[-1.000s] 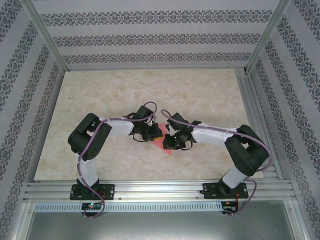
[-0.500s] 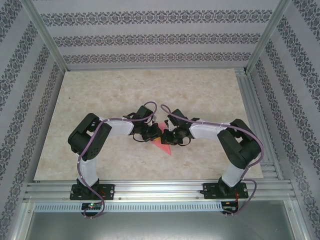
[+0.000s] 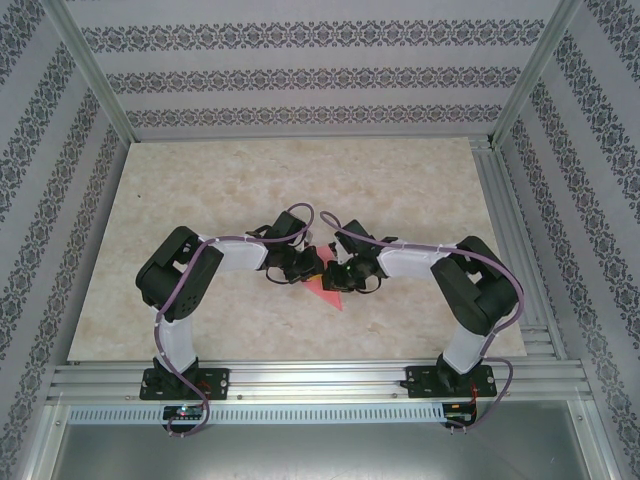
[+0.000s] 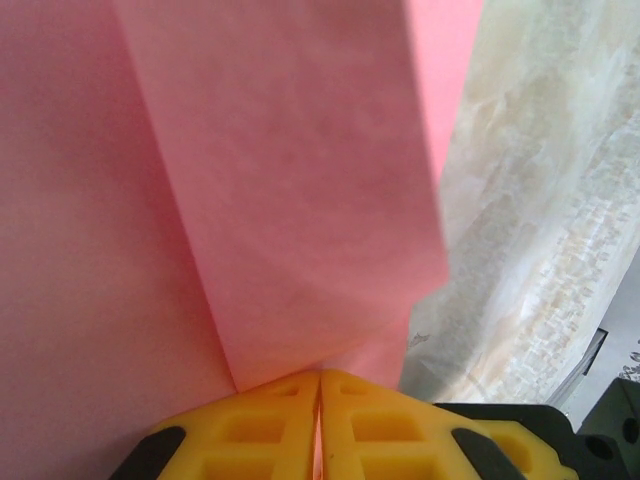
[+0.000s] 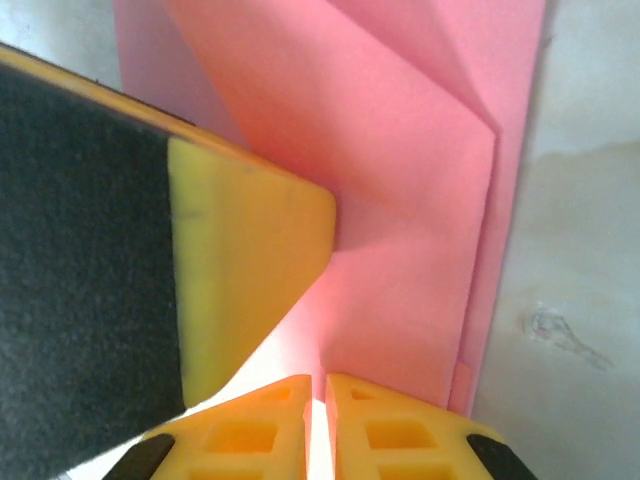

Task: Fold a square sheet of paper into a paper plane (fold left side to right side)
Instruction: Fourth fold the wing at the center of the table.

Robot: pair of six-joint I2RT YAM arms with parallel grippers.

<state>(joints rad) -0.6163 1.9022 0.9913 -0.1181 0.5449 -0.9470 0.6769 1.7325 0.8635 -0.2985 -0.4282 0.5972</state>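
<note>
at table (image 3: 200,200) centre, l gripper (image 4: 318,376) & r gripper (image 5: 318,380) both pressing on folded pink paper (image 3: 330,295)

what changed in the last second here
The right gripper shifted a little toward the far side, its elbow swinging inward, which uncovered the near tip of the folded pink paper. The left gripper stayed put on the paper, the paper did not move, and both grippers stayed shut.
</note>
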